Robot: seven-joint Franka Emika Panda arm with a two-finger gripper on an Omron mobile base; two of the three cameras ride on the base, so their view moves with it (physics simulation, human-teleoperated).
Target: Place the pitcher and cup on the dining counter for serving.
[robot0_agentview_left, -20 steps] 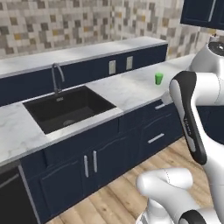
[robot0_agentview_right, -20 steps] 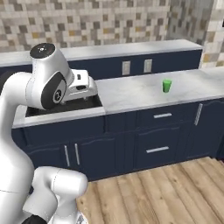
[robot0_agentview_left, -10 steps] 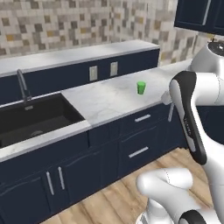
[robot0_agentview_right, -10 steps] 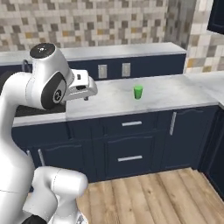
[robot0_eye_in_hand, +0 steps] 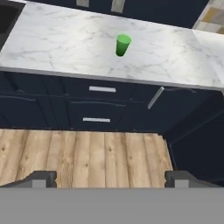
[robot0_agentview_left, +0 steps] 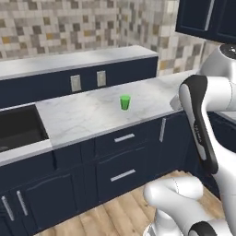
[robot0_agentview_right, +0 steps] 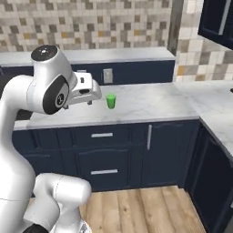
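Note:
The cup [robot0_agentview_left: 125, 102] is a small bright green tumbler standing upright on the marble worktop [robot0_agentview_left: 83, 115]; the right base view has the cup [robot0_agentview_right: 110, 101] just right of my hand, and the hand view has the cup [robot0_eye_in_hand: 123, 45] far ahead at the top. My gripper [robot0_eye_in_hand: 111, 178] is open wide with nothing between its fingertips [robot0_eye_in_hand: 43, 177], well short of the cup and above the wood floor. The pitcher and the dining counter are out of view.
A black sink [robot0_agentview_left: 18, 129] sits at the worktop's left end. Navy drawers and doors [robot0_agentview_left: 124, 156] run below it. The worktop turns a corner at the right [robot0_agentview_right: 214, 107], under dark wall cabinets [robot0_agentview_left: 207, 18]. Wood floor [robot0_eye_in_hand: 87, 153] lies in front.
The whole picture has slid left, so the camera has moved right along the worktop. The sink has gone to the left edge and the cup stands nearer the middle. The gripper stays open.

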